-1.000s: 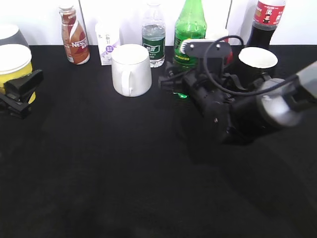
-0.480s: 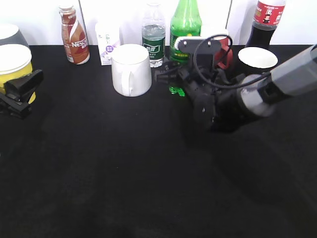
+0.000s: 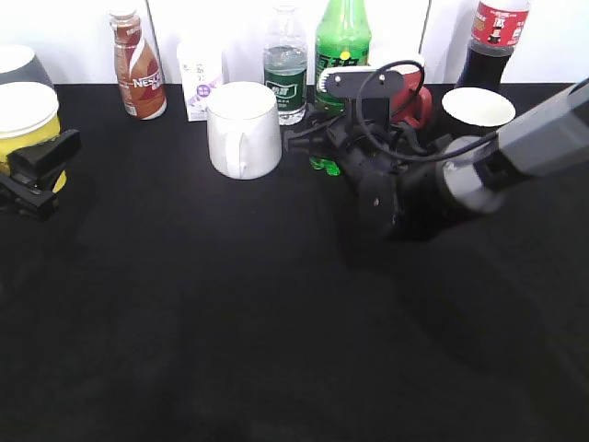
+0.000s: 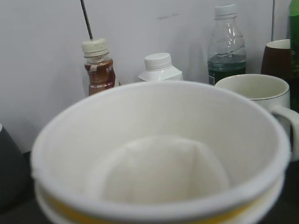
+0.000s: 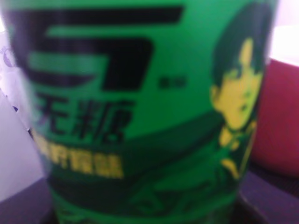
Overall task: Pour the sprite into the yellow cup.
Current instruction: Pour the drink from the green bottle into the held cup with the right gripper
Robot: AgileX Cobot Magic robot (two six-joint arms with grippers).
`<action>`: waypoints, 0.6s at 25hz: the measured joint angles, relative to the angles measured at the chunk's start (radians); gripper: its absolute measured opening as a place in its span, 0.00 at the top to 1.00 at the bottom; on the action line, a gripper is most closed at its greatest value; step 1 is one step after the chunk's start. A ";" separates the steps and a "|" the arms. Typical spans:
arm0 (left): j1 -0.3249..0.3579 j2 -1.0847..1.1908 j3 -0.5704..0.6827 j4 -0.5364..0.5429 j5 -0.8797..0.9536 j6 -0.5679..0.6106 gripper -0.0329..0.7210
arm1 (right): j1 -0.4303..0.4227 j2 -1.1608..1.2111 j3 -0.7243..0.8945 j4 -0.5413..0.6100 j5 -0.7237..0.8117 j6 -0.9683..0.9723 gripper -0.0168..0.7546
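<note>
Green and tall, the sprite (image 3: 341,39) stands at the far edge of the black desk (image 3: 230,313), between a clear water bottle (image 3: 284,64) on its left and a red cup (image 3: 416,92) on its right. The right gripper (image 3: 317,147) sits at its base, label filling the wrist view; those jaws have closed on it. At far left, the left gripper (image 3: 37,170) has its jaws clamped on the yellow cup (image 3: 26,124). A white mug (image 3: 244,129) stands near the bottles.

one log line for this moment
right claw: at sprite, jaws closed on it | left claw: holding yellow cup | pour: not started
</note>
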 joint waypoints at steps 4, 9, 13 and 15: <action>0.000 0.000 0.000 0.000 0.000 0.000 0.35 | 0.002 -0.035 0.074 -0.004 -0.124 -0.032 0.41; -0.008 0.000 0.000 0.057 0.000 0.000 0.35 | 0.004 -0.278 0.300 -0.143 -0.207 -0.036 0.41; -0.138 0.000 0.000 0.097 0.000 -0.031 0.35 | 0.004 -0.416 0.460 -0.204 -0.207 -0.036 0.41; -0.206 0.000 0.000 0.129 0.000 -0.049 0.35 | 0.004 -0.462 0.510 -0.242 -0.187 -0.080 0.41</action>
